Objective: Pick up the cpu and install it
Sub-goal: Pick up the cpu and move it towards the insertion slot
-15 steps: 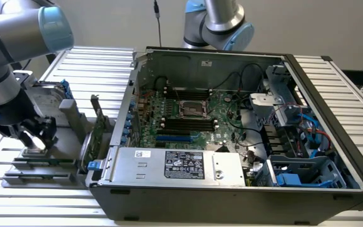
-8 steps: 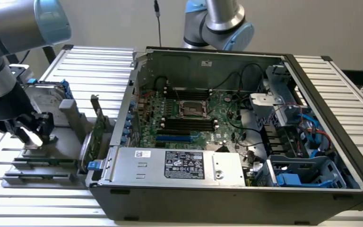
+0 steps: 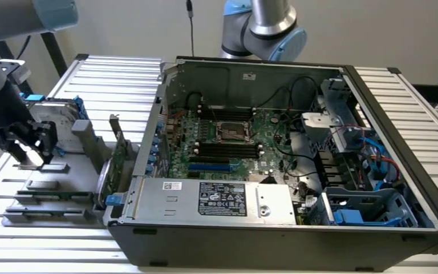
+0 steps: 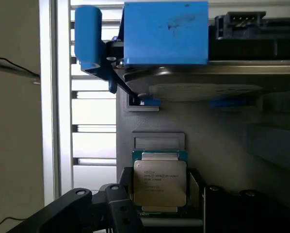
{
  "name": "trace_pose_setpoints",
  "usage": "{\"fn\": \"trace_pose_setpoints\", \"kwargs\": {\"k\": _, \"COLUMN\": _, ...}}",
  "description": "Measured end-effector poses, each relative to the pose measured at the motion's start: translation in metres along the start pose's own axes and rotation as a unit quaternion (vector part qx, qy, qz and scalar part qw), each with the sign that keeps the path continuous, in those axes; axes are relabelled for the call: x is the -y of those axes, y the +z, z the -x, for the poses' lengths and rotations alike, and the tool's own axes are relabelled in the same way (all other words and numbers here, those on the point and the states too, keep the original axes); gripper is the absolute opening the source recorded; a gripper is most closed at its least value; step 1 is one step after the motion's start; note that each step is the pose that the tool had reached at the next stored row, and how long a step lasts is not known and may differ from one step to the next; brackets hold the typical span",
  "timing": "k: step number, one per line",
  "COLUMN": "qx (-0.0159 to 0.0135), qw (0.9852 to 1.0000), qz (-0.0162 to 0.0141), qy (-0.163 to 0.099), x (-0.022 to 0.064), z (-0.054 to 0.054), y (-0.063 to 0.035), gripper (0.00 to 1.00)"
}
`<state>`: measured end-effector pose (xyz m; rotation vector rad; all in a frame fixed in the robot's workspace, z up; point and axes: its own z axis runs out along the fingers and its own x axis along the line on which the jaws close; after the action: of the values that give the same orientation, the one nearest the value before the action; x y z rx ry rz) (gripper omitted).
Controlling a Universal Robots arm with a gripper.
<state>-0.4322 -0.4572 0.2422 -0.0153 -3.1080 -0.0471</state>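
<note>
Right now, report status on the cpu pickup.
Gripper right at the cpu; whether it grips cannot be told. Cpu at grey holder, lifted or not unclear, motherboard socket empty. Hard drive close by, apart from cpu.

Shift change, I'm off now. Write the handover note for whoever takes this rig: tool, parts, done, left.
Tool: down low at the grey holder on the exterior view's left, right at the cpu. Whether it grips cannot be told.
Cpu: metal top up, at the holder, outside the computer case.
Socket: in the middle of the motherboard, looks empty.
Done: the tool is at the cpu; whether the pickup is made cannot be told.
Left: the cpu is not in the socket.
</note>
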Motion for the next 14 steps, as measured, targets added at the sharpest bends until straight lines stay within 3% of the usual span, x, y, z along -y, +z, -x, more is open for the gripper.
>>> {"fn": "trace_pose_setpoints", "kwargs": {"k": 14, "qx": -0.0002, "qw": 1.0000, "qz": -0.0002, "qy": -0.006, "x": -0.0020, "z": 0.004, "y": -0.0637, "gripper": 0.55}}
